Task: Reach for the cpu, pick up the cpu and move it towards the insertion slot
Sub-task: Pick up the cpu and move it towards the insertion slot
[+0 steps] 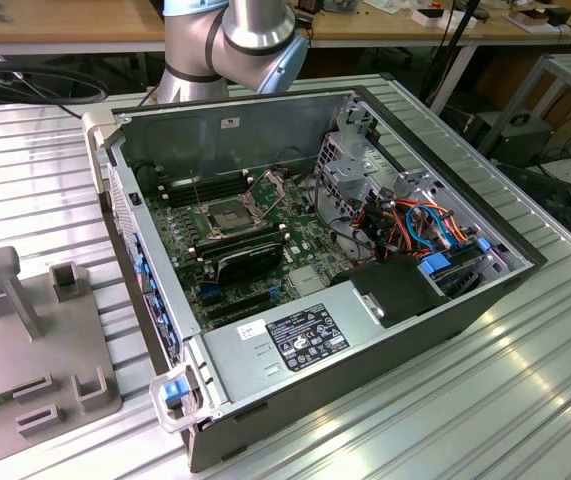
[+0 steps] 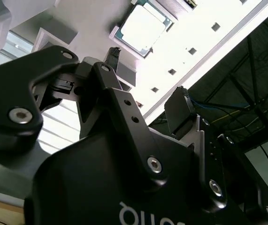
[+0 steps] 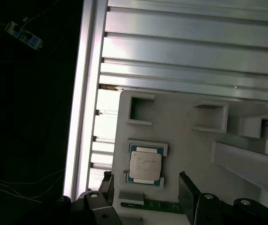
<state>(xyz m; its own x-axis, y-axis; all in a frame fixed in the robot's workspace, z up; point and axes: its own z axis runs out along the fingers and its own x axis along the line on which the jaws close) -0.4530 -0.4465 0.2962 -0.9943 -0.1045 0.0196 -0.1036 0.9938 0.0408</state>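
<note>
First wrist view puts the cpu [image 3: 145, 165], a small thin square chip with a pale silvery metal face, flat in a low raised cradle on the light grey moulded fixture plate [image 3: 180, 126]. The second wrist view shows the same chip [image 2: 143, 26] from a slant, its face bright under the light. A narrow green circuit-board strip [image 3: 157, 205] lies just beside the cradle. The plate rests on the ribbed aluminium table [image 3: 195, 51].

The black two-fingered gripper [image 3: 146, 183] hangs above the chip and apart from it. Its jaws are spread wide, wider than the chip, with nothing between them; the second wrist view [image 2: 148, 77] shows the same gap.

In the exterior view the insertion slot [image 1: 227, 215], a square silver-framed socket with a dark centre, sits on the green board inside the open dark grey computer case [image 1: 365, 330]. Its hinged metal bracket [image 1: 265, 185] is tilted up. The grey fixture plate [image 1: 75, 350] lies at the exterior view's left, well apart from the case.

By my judgement the reach is in hand and the pick-up is not yet done. Taking so thin a chip would call for lowering the fingertips level with two opposite edges, staying clear of the cradle's raised lips, and closing gently and squarely.
</note>
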